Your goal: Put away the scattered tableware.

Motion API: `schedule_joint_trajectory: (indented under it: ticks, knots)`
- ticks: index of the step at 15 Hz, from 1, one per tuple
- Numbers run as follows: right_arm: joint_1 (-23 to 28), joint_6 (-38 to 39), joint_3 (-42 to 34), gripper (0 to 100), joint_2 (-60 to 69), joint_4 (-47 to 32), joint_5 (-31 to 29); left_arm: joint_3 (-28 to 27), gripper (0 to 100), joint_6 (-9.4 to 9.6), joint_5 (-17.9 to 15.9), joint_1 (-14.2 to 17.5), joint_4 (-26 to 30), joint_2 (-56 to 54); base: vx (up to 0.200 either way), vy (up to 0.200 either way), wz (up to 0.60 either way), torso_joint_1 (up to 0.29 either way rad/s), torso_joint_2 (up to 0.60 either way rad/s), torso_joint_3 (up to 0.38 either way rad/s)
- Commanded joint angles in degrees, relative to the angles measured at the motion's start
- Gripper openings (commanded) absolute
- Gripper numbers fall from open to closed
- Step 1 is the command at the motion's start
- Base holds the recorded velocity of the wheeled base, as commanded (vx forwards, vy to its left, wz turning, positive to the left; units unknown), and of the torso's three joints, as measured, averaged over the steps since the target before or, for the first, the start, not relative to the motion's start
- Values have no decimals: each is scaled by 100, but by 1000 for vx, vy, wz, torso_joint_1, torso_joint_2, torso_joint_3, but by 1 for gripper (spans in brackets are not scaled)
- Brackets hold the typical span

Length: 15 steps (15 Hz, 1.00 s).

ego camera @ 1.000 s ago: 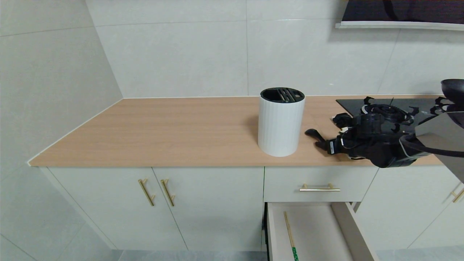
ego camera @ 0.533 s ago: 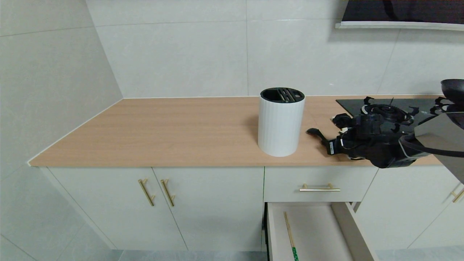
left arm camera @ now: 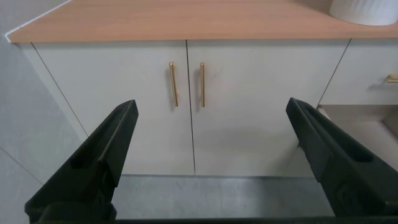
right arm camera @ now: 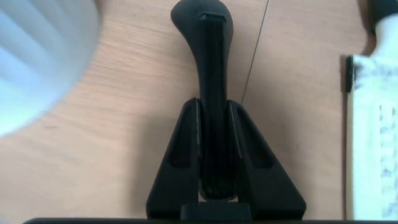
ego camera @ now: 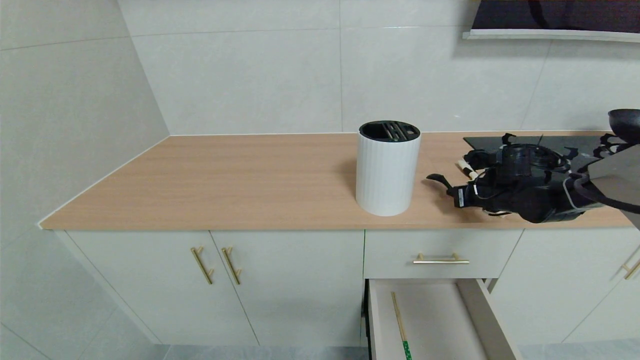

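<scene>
Black handle [right arm camera: 209, 68], clamped between right fingers [right arm camera: 180, 149]

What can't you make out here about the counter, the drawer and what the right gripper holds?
- Black handle in the right gripper: its working end is hidden behind the gripper in the right wrist and head views, so the utensil's kind is unclear.
- White object: cut off by the right wrist view's edge.
- Open drawer and chopsticks: cut by the head view's lower edge.
- Holder: its inside is too dark.
</scene>
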<state>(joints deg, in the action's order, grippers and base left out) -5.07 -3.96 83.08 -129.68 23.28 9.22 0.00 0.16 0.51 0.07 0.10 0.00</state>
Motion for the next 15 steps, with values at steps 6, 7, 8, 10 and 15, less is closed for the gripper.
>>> schedule_joint_trajectory:
  ticks: [6,7,8,10,15]
  knots:
    - [-723,721,-837,0,1789,-957,-1308,0,100,2,2,1,-1,0,0,0,0,0,0,0]
    - [-811,862,-1092,0,2167,-1098,-1396,0,100,2,2,1,-1,0,0,0,0,0,0,0]
    - [-917,941,-1408,0,2553,-1291,-1431,0,100,2,2,1,-1,0,0,0,0,0,0,0]
    - [-952,1293,-1953,0,3002,-1449,-1554,0,100,-7,2,1,-1,0,0,0,0,0,0,0]
    - [-961,1723,-3157,0,3678,-1397,-1572,0,100,2,2,1,-1,0,0,0,0,0,0,0]
